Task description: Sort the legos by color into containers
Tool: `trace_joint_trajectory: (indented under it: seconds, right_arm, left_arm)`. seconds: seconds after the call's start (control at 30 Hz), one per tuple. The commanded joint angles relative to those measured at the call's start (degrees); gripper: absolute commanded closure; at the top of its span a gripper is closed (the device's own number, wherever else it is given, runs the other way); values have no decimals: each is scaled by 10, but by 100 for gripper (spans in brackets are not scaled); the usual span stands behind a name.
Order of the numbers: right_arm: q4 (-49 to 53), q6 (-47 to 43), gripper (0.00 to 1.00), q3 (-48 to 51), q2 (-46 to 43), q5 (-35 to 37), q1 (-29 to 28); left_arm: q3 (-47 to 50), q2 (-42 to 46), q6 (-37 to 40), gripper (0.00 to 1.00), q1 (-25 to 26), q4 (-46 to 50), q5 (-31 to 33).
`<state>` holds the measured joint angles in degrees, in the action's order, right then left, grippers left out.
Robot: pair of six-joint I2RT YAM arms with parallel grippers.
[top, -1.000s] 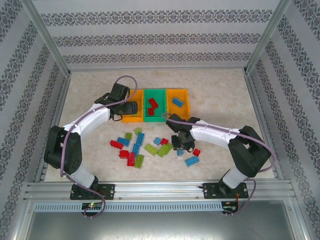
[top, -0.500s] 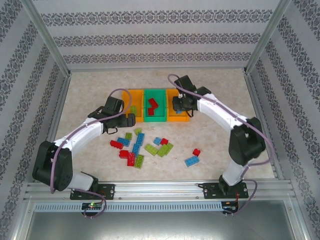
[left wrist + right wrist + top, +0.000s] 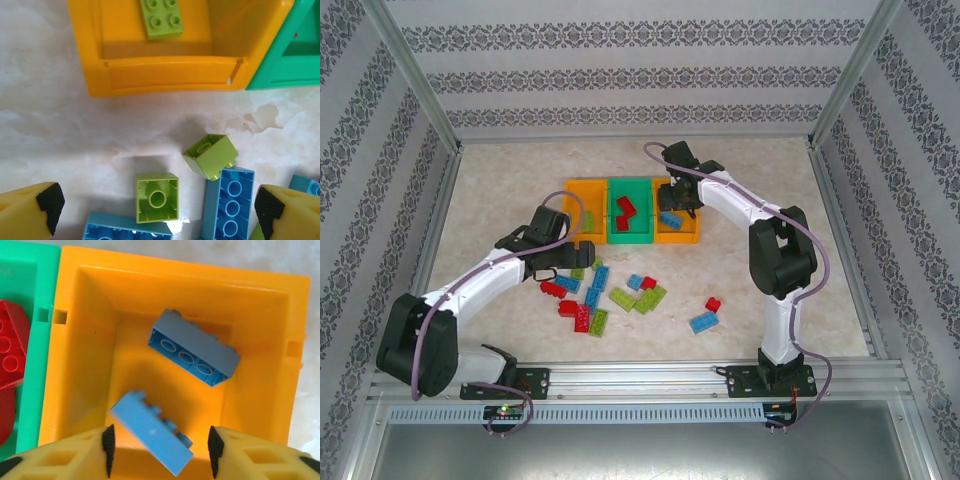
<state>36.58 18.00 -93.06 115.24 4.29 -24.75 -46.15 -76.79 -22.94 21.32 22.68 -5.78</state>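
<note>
Right wrist view: the right gripper, shut a second ago over the table's near middle, now hangs above the right orange bin by the far edge. Its jaws are half parted, and its blue brick seems to be dropping beside a second blue. Sorted so far: two blue, two reds in the green bin, one lime in the left bin. Wide and empty, the left gripper hovers over roughly sixteen loose legos.

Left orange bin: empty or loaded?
Loaded. One lime green brick lies studs-up on the floor of the left orange bin.

Text, labels, numbers — none readable anywhere.
</note>
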Motion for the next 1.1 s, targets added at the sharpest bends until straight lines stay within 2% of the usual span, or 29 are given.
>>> trace_joint_trajectory:
  seconds: [0.0,0.1,0.3,0.4,0.73,1.07]
  right_arm:
    - [-5,0,40,2,-11,8,0]
    - [-14,2,34,20,-31,8,-3]
    - [-34,4,29,57,-69,9,-6]
    - [-41,4,28,71,-78,3,-5]
    - [-107,17,27,130,-101,-18,-4]
    - [-155,23,26,165,-102,-60,14]
  left_arm:
    - [-25,-21,-4,0,11,-11,-19]
    - [-43,-42,-6,3,15,-6,-34]
    - [-76,-76,-61,17,26,13,-59]
    - [-91,-95,-101,22,33,31,-60]
    - [-125,-158,-177,23,57,75,-67]
    - [-153,-187,-203,28,72,104,-36]
